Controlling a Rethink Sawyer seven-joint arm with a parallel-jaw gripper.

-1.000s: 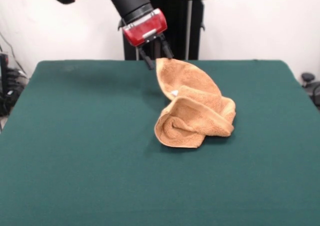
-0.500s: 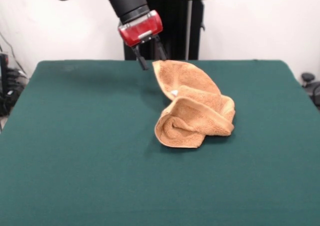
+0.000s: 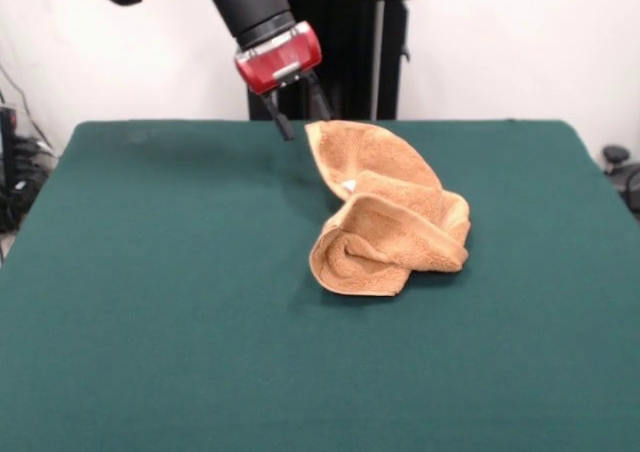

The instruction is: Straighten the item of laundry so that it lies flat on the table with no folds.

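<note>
The orange-tan towel (image 3: 385,210) lies crumpled on the dark green table (image 3: 160,302), a little right of centre. Its near part is rolled into a thick fold. A flatter flap stretches toward the far edge. A small white label (image 3: 348,185) shows at the flap's left side. My gripper (image 3: 300,119) hangs just above the far tip of the flap, slightly to its left. Its two dark fingers are spread apart and hold nothing.
The robot's black pedestal (image 3: 345,52) stands behind the table's far edge. Dark equipment shows past the table's left edge (image 3: 15,162) and right edge (image 3: 620,167).
The gripper stayed open and shifted left. The flap's tip has settled lower. The towel's bulk has not moved.
</note>
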